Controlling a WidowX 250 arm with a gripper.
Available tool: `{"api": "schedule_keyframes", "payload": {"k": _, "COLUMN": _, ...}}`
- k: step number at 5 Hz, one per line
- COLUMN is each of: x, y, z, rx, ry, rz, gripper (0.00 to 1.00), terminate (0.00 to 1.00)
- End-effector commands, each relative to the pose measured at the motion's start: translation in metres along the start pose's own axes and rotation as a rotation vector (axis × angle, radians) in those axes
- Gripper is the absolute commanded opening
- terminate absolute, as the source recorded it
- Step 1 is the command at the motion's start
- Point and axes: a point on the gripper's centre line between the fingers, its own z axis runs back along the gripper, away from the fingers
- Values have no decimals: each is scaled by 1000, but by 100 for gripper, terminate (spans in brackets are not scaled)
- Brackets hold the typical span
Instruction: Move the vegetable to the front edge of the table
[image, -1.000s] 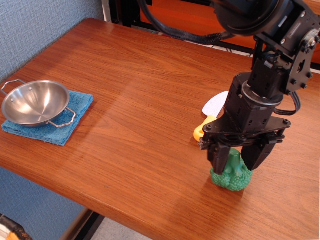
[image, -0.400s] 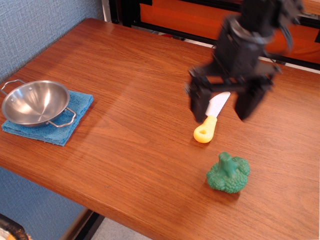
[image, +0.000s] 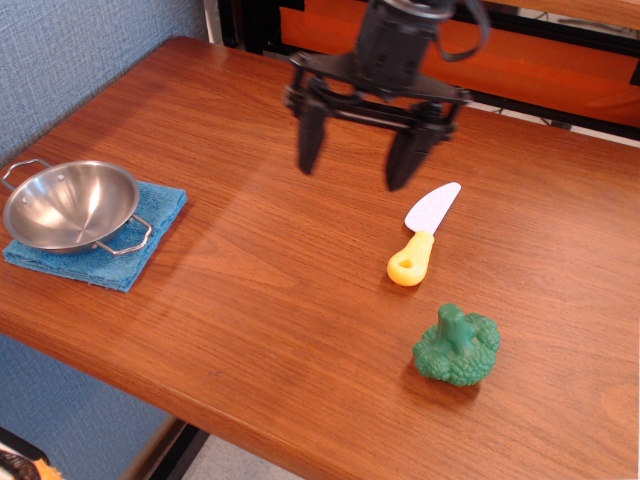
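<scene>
One gap settles what comes next: the vegetable (image: 457, 346) lies well apart from the gripper (image: 356, 152), toward the front edge of the table (image: 250, 300) and off to the right as the camera sees it, so any further move on it would mean travelling forward and rightward across the wood. The gripper hangs above the middle of the table, nearer the back edge, with its two dark fingers spread wide and nothing between them; it is released and touches nothing. The vegetable rests on its bumpy dark-green head with the lighter stalk pointing up and a little toward the back, free of any contact, close to the front edge in the right half of the table. A toy knife (image: 423, 238) with a yellow handle and pale blade lies between the two, just behind the vegetable, its long axis running from the handle nearer the front to the blade tip nearer the back right; it sits slightly off the straight line from gripper to vegetable, so a low approach could brush it. Near the left edge a steel pan (image: 70, 204) sits on a blue cloth (image: 130, 250), far from all this. Judging from how things lie, the vegetable is already about where the task wants it, and the open gripper suggests the placing is done; whether it needs to go closer to the edge is a matter of how strictly "front edge" is read.
</scene>
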Motion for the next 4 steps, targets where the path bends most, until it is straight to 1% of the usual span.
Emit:
{"api": "schedule_keyframes", "payload": {"k": 1, "x": 32, "y": 76, "z": -6, "rx": -67, "ry": -59, "rz": -135, "gripper": 100, "terminate": 0}}
{"api": "schedule_keyframes", "payload": {"k": 2, "x": 47, "y": 101, "z": -21, "rx": -110, "ry": -59, "rz": -96, "gripper": 100, "terminate": 0}}
{"api": "schedule_keyframes", "payload": {"k": 3, "x": 52, "y": 111, "z": -33, "rx": -119, "ry": -81, "rz": -74, "gripper": 100, "terminate": 0}}
{"api": "schedule_keyframes", "payload": {"k": 4, "x": 52, "y": 111, "z": -33, "rx": -119, "ry": -81, "rz": -74, "gripper": 100, "terminate": 0}}
